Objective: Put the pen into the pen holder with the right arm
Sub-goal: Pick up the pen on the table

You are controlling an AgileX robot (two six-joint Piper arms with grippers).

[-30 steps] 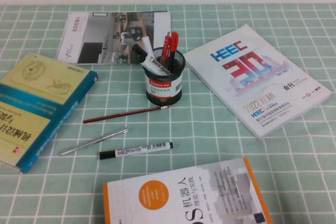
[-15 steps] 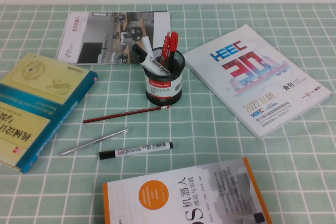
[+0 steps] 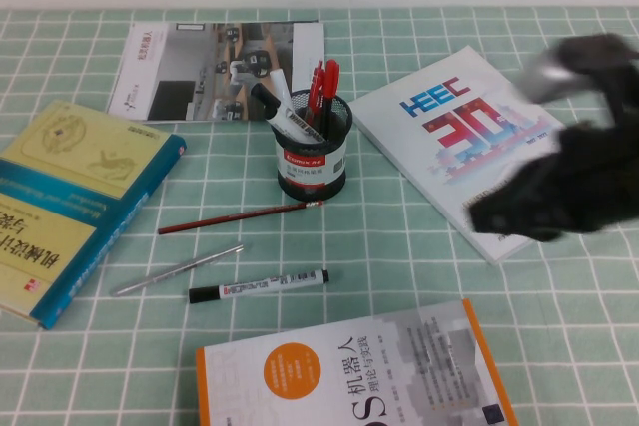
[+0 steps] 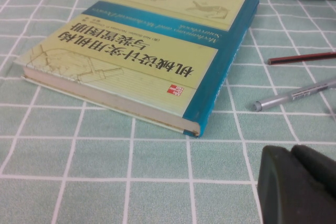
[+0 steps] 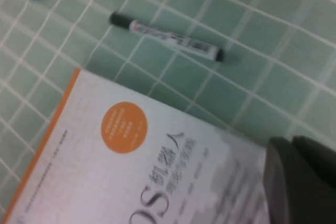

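Pen [image 3: 260,286] lies 8-2 axis, at 8 o'clock of right gripper [image 3: 499,218]; left gripper [image 4: 294,182] parked; jaw states unclear

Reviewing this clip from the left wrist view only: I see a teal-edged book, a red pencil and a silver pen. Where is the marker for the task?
Observer: The pen lies flat on the cloth, just nearer the robot than the silver pen, with nothing holding it.
Operator: And the pen holder?
Observer: The pen holder stands upright beyond the red pencil, with red pens and a marker in it.
Operator: Where are the grippers?
Observer: The right gripper hangs above the HEEC booklet, right of the holder and well apart from the pen. The left gripper is low over the cloth near the teal-edged book, outside the high view.
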